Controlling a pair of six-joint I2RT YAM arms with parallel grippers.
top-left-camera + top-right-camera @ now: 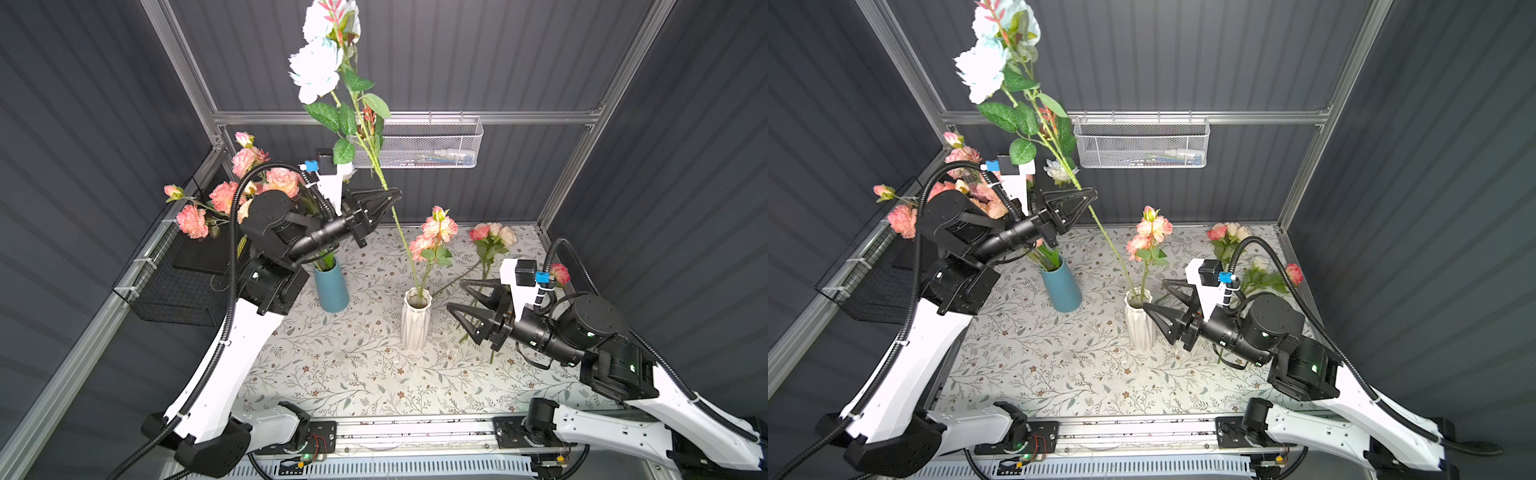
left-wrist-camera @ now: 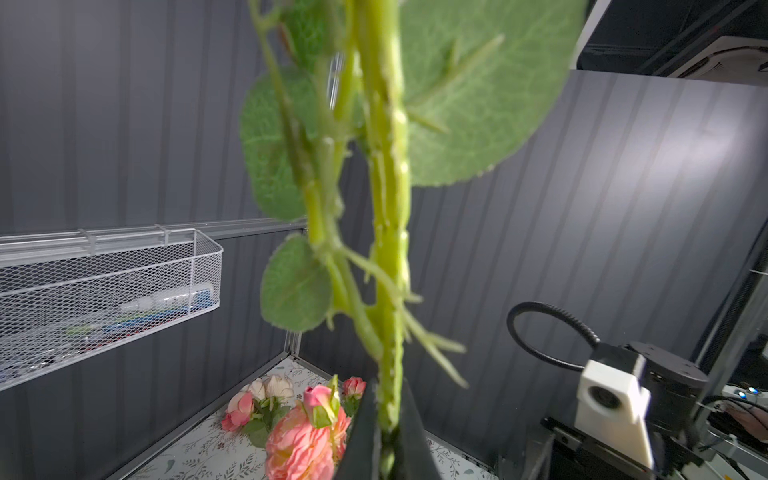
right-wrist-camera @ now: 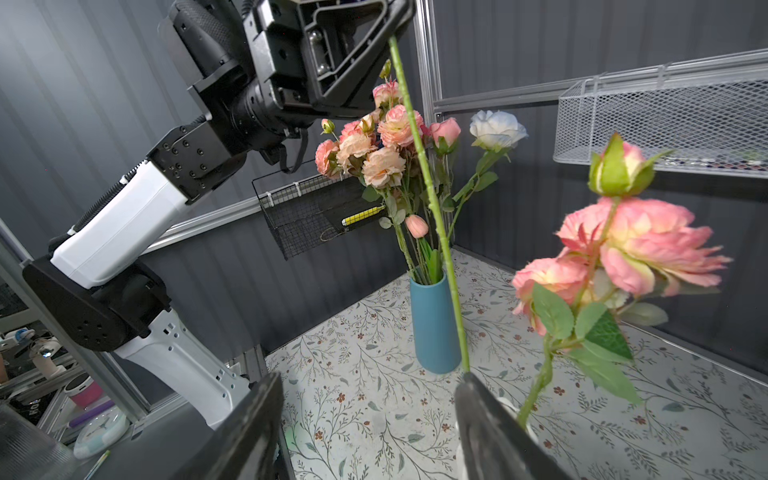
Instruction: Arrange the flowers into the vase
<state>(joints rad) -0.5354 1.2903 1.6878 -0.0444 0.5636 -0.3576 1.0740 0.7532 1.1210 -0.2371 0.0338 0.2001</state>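
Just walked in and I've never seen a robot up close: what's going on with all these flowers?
The left gripper is shut on the stem of a tall pale-blue flower, whose lower end sits at the mouth of the white vase, which already holds a pink flower. The right gripper hangs open beside that vase, holding nothing. A blue vase holds a fuller bunch, and a few loose flowers lie on the table.
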